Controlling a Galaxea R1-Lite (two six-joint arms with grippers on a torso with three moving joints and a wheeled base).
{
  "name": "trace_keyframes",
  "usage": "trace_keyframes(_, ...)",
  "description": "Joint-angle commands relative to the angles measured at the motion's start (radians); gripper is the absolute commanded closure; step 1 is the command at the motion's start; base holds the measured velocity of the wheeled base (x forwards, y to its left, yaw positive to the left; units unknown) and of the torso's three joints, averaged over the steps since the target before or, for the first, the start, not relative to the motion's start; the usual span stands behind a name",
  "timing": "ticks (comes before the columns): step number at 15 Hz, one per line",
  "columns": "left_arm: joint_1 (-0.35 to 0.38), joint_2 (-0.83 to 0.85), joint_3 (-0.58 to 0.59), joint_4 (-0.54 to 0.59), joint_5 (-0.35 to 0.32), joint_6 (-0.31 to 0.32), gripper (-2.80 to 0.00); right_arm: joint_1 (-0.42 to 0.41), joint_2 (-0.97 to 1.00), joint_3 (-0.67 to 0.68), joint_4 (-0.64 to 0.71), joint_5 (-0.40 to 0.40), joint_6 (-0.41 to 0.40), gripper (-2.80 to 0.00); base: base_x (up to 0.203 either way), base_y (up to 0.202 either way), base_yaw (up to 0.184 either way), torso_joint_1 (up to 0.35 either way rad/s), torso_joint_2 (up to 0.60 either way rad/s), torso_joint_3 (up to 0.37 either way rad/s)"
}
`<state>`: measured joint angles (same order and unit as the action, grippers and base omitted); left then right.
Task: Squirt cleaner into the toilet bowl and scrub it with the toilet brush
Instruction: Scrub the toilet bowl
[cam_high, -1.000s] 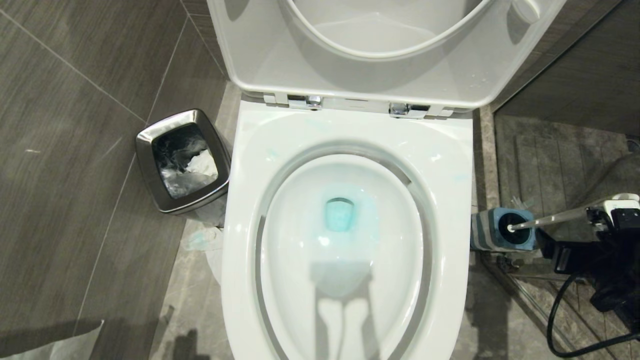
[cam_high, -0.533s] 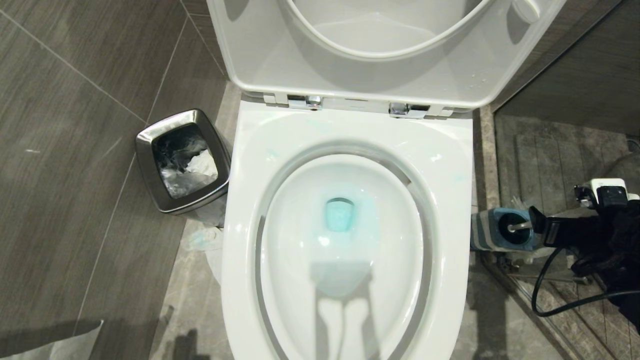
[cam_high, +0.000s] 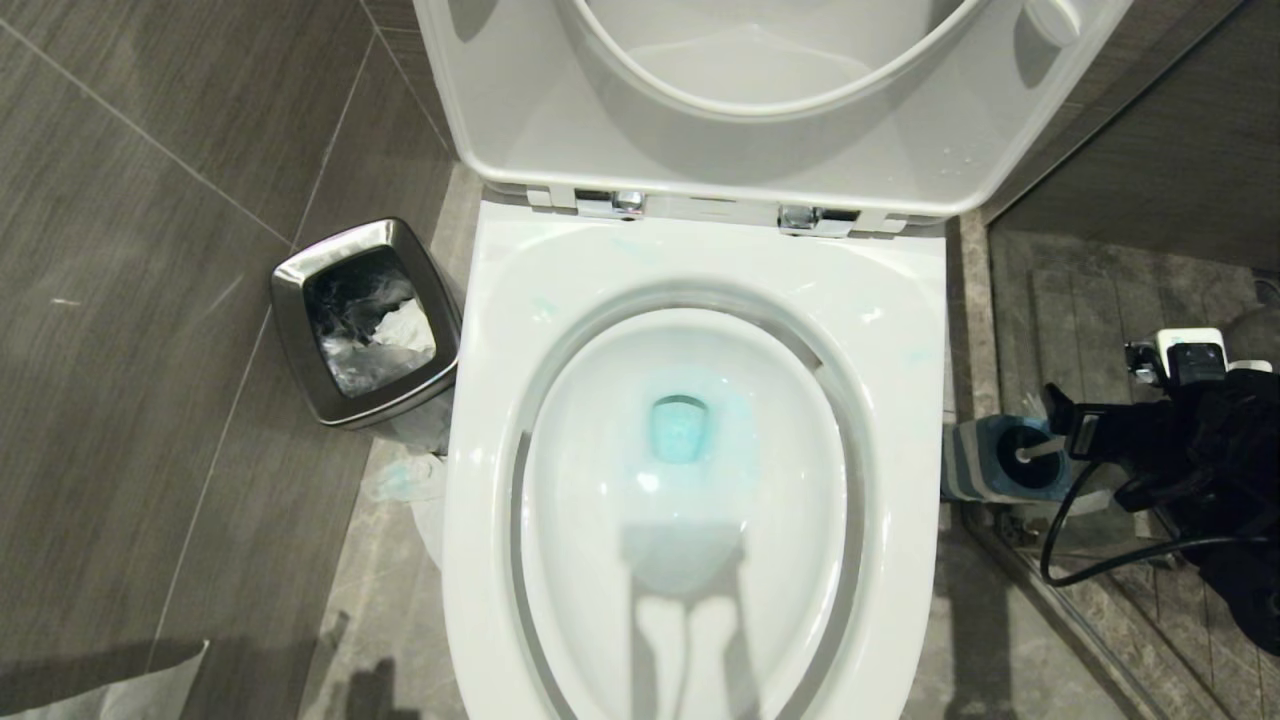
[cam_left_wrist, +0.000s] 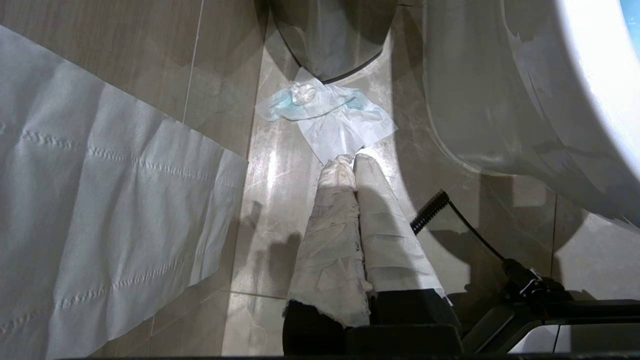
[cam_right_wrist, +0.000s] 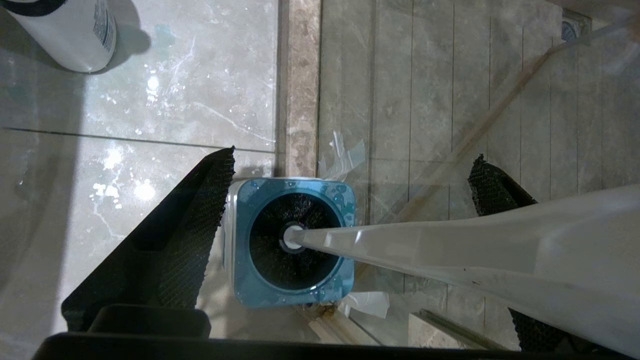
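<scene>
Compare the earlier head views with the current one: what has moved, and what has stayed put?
The right gripper has moved up the picture and in over the brush holder, jaws open around the brush handle, not yet closed. The toilet, bin and blue water are unchanged.

We are looking down into the toilet bowl (cam_high: 690, 470), white and glossy, its seat and lid standing raised at the back and blue-tinted water sitting in the oval basin, with faint blue smears on the rim. The toilet brush (cam_right_wrist: 450, 255) is standing in its square blue-topped holder (cam_right_wrist: 292, 245) on the floor just beside the bowl, its slim white handle leaning out.
</scene>
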<state>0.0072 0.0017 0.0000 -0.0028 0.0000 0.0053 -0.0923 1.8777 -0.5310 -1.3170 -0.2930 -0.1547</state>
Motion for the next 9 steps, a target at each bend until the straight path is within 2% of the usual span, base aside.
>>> trace_keyframes(1, 0.000, 0.000, 0.000, 0.000, 0.000, 0.000, 0.00, 0.000, 0.008, -0.017, -0.010, -0.002, -0.002, -2.80, 0.000, 0.000, 0.000, 0.000, 0.00, 0.000)
trace_keyframes(3, 0.000, 0.000, 0.000, 0.000, 0.000, 0.001, 0.00, -0.001, 0.009, -0.030, -0.016, -0.005, -0.002, -2.80, 0.000, 0.000, 0.000, 0.000, 0.00, 0.000)
trace_keyframes(4, 0.000, 0.000, 0.000, 0.000, 0.000, -0.001, 0.00, -0.001, 0.011, -0.032, -0.021, -0.006, -0.002, 0.00, 0.000, 0.000, 0.000, 0.000, 0.00, 0.000)
trace_keyframes(9, 0.000, 0.000, 0.000, 0.000, 0.000, 0.000, 0.00, 0.002, 0.017, -0.018, -0.057, -0.006, -0.002, 0.00, 0.000, 0.000, 0.000, 0.000, 0.00, 0.000)
